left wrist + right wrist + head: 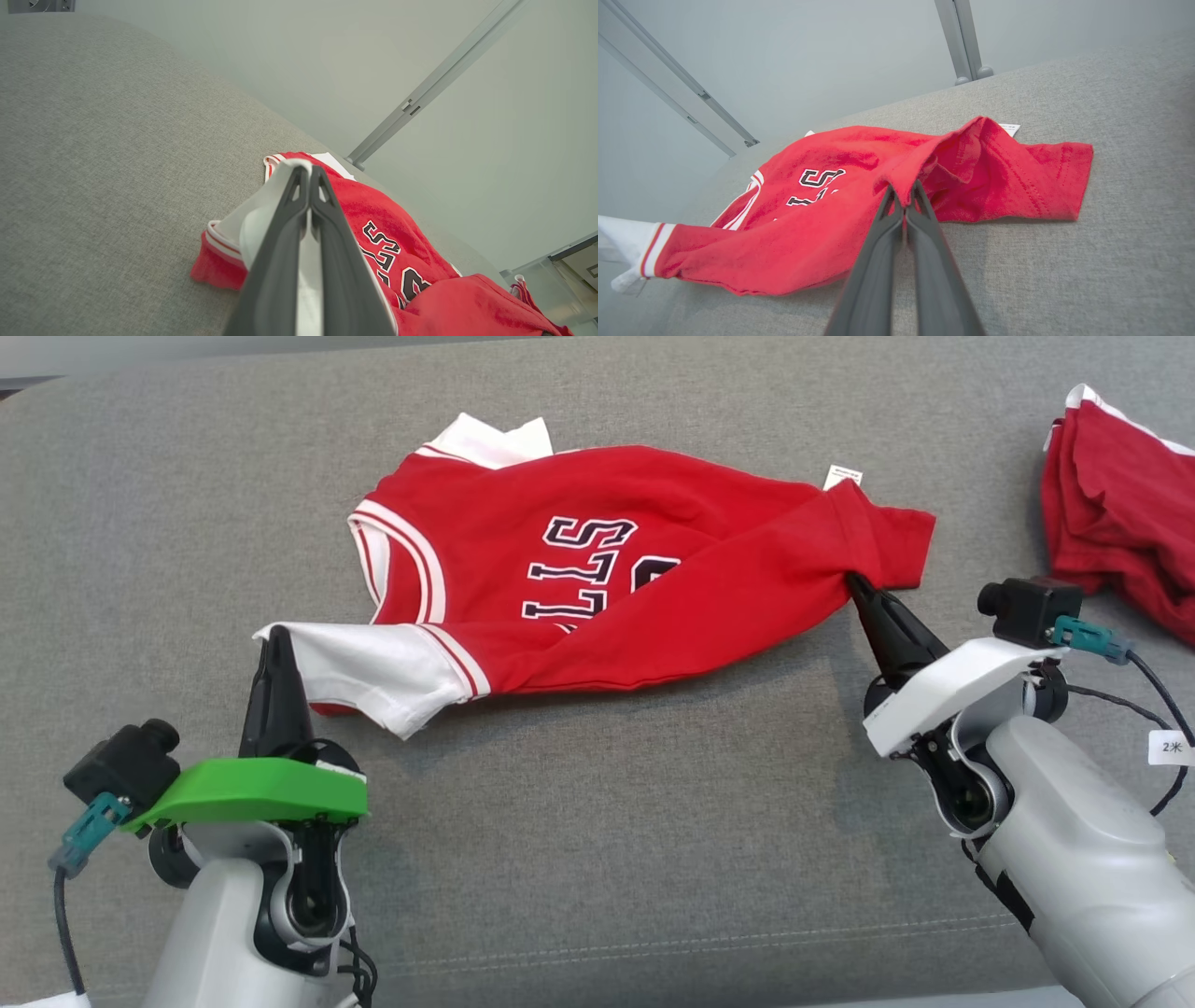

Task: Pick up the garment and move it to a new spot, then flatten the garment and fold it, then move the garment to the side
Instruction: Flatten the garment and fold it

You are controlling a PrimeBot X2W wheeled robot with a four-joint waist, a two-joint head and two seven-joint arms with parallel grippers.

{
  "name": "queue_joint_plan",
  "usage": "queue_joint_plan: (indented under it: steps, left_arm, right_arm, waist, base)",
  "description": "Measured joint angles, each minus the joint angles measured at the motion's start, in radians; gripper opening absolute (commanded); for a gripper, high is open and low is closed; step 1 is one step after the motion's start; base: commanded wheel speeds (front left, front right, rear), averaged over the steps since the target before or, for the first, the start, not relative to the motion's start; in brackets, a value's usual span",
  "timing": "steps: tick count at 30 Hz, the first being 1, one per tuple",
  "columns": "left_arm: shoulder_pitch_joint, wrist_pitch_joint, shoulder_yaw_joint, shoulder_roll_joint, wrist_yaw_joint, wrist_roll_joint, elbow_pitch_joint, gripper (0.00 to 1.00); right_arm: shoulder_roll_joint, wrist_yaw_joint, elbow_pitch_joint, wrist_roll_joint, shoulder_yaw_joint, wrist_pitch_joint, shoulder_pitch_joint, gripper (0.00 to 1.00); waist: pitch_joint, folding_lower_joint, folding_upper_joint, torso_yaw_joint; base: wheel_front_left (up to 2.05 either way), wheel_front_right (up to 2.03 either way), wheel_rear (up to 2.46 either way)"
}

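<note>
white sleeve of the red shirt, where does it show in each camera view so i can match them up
Head view: white sleeve, lower left of the shirt, its tip pinched by the left gripper.
Left wrist view: centre, clamped in the fingers.
Right wrist view: far left edge.
Shared landmark: the black lettering on the shirt's chest.

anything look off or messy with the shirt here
Yes. The red shirt lies askew and rumpled: a diagonal fold hides part of its lettering, and the white sleeve is bunched where the left claw pinches it. The right claw pinches its red edge.
</note>
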Motion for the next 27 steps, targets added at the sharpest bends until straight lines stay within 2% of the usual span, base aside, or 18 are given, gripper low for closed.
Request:
queue_joint_plan:
  steps: [4,11,17,22,23,27]
  left_arm:
    - [0.027,0.000,0.033,0.000,-0.024,0.007,-0.053,0.00]
    - [0.035,0.000,0.068,0.000,-0.077,0.016,-0.172,0.00]
    - [0.048,-0.002,0.126,0.001,-0.096,0.050,-0.305,0.00]
    - [0.114,-0.005,0.109,0.002,-0.104,0.079,-0.421,0.00]
    - [0.150,-0.005,0.103,0.001,-0.107,0.117,-0.483,0.00]
    - [0.198,-0.005,0.114,0.007,-0.098,0.155,-0.606,0.00]
  right_arm:
    - [0.005,0.000,-0.117,0.061,-0.052,0.000,0.044,0.00]
    - [-0.024,0.000,-0.357,0.116,-0.226,-0.002,0.081,0.00]
    - [-0.035,0.000,-0.505,0.155,-0.243,-0.002,0.194,0.00]
    - [-0.085,0.000,-0.626,0.193,-0.243,-0.002,0.307,0.00]
    - [-0.095,0.000,-0.683,0.225,-0.266,-0.002,0.369,0.00]
    - [-0.106,0.000,-0.802,0.274,-0.327,-0.002,0.462,0.00]
  waist:
    - [-0.020,0.0000,0.0000,-0.018]
    - [-0.069,0.0000,0.0000,-0.053]
    - [-0.121,0.0000,0.0000,-0.081]
    - [-0.156,0.0000,0.0000,-0.103]
    - [-0.164,0.0000,0.0000,-0.109]
    - [-0.159,0.0000,0.0000,-0.113]
  base:
    - [0.00,0.00,0.00]
    - [0.00,0.00,0.00]
    - [0.00,0.00,0.00]
    - [0.00,0.00,0.00]
    - [0.00,0.00,0.00]
    - [0.00,0.00,0.00]
